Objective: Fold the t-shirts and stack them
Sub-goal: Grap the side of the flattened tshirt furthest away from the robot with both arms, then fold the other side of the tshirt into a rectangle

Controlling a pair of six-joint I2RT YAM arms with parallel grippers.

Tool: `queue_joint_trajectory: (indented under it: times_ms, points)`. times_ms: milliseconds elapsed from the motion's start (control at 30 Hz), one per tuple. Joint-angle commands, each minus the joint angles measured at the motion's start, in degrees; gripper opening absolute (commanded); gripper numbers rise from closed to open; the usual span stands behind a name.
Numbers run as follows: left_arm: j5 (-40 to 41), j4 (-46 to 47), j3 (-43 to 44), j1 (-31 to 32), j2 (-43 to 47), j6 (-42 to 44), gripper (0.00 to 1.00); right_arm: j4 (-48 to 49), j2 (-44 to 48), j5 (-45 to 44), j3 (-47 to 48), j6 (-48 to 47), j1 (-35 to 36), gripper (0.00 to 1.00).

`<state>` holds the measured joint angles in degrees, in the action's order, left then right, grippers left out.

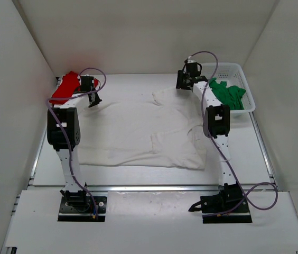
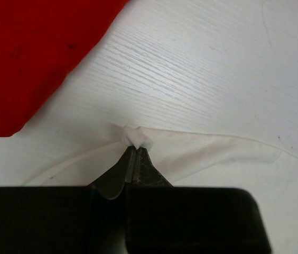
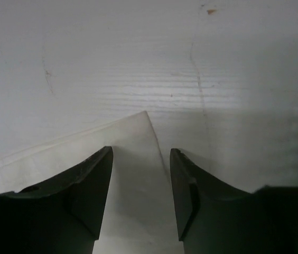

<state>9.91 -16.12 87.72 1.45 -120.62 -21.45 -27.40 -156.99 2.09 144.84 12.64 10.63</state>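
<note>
Your left gripper [image 2: 133, 147] is clamped on a white shirt [image 2: 202, 151] corner; right gripper [image 3: 141, 152] gapes wide, another corner lying between its jaws.

off-white shirt [image 1: 138, 132] covering counter [image 1: 133, 84] centre, bare strip along far edge, red shirt [image 1: 64, 87] bunched in far left corner just beside left gripper [image 1: 92, 102], basket [image 1: 244, 79] holding green shirt [image 1: 228, 94] blocking far right, walls [image 1: 11, 79] closing left, far, right
</note>
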Motion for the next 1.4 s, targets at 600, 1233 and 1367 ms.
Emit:
queue_joint_trajectory:
  times_ms: [600,1233,1367]
  points:
    - [-2.4,2.4,-1.4,0.4,5.4,-1.8,0.0,-0.4,0.6,13.8,5.4,6.6,-3.3,0.0]
    - [-9.9,6.7,-11.9,-5.3,16.7,-5.0,0.0,-31.8,25.2,9.4,-0.1,-5.9,1.2,0.0]
    - [-10.6,6.5,-13.9,-6.9,17.7,-5.5,0.0,-19.0,37.9,8.5,-26.4,-5.2,3.9,0.0]
